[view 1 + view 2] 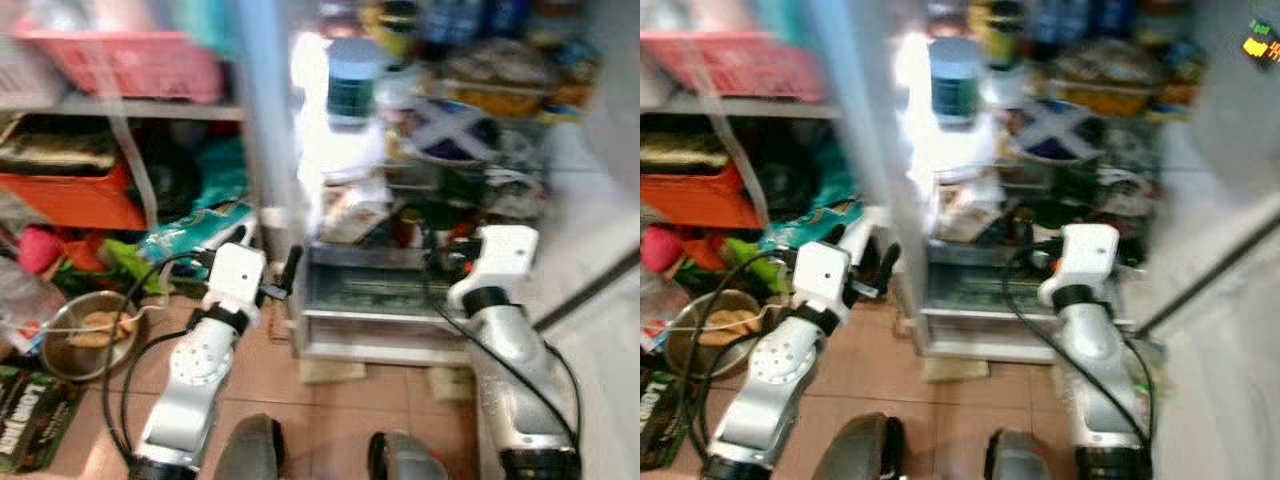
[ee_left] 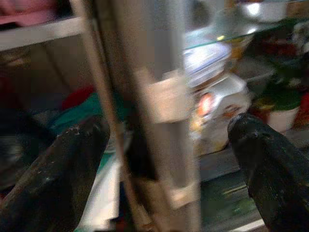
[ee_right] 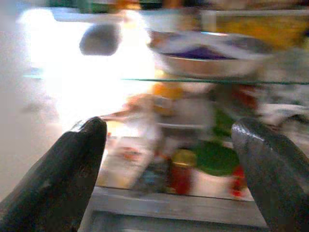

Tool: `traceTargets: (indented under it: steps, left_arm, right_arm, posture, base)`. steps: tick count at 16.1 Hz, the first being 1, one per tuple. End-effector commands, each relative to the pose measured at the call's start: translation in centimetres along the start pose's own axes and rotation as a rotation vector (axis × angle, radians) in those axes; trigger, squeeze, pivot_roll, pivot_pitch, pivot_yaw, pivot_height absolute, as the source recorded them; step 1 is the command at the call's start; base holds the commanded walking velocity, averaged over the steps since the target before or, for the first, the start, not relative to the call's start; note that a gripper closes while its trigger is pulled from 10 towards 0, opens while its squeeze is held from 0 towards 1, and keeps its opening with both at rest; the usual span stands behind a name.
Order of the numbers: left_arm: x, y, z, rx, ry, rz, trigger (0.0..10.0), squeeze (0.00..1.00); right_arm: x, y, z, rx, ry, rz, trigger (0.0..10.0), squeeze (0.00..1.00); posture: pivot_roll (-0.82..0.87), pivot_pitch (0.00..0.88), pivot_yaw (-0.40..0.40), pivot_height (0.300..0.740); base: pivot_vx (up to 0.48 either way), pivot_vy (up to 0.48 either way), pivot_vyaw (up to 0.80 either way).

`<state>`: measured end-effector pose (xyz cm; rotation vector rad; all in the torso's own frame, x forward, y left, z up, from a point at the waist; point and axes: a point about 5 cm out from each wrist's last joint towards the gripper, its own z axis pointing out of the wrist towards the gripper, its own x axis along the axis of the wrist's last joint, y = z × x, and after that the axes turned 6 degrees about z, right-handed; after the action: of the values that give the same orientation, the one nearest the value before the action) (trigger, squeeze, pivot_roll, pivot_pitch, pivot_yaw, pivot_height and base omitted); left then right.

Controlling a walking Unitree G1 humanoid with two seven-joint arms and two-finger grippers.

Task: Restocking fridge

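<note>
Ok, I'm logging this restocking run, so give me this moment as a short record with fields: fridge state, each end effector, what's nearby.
fridge: open fridge, shelves crowded, clear bottom drawer
middle shelf: metal bowl on the glass shelf
upper shelf: blue-lidded jar
left end effector: open, holding nothing, at the fridge's left edge
right end effector: open, holding nothing, pointed at the shelves
floor, robot's left: metal dish on the tiles
side shelving: pink basket
image quality: blurred
</note>
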<state>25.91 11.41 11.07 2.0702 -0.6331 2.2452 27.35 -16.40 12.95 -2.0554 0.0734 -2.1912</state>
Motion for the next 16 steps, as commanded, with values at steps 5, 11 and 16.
traceTargets:
  steps: [5,11,16]
  left_arm:
    - [0.1,0.1,0.1,-0.009,-0.009,0.010,10.0,0.00]
    - [0.2,0.3,0.1,0.011,0.011,0.009,10.0,0.00]
    - [0.3,0.4,0.4,0.002,0.018,0.019,10.0,0.00]
  right_arm:
    - [0.2,0.4,0.0,-0.023,0.007,-0.024,10.0,0.00]
    - [-0.5,2.3,-0.3,-0.173,-0.045,-0.070,10.0,0.00]
    - [-0.8,2.1,-0.8,-0.193,-0.055,-0.050,10.0,0.00]
  posture:
    - [0.07,0.146,0.029,0.740]
    - [0.04,0.130,0.012,0.740]
    - [0.03,0.131,0.025,0.740]
  base:
    - [0.000,0.472,0.00]
    - [0.000,0.156,0.00]
    - [0.000,0.000,0.00]
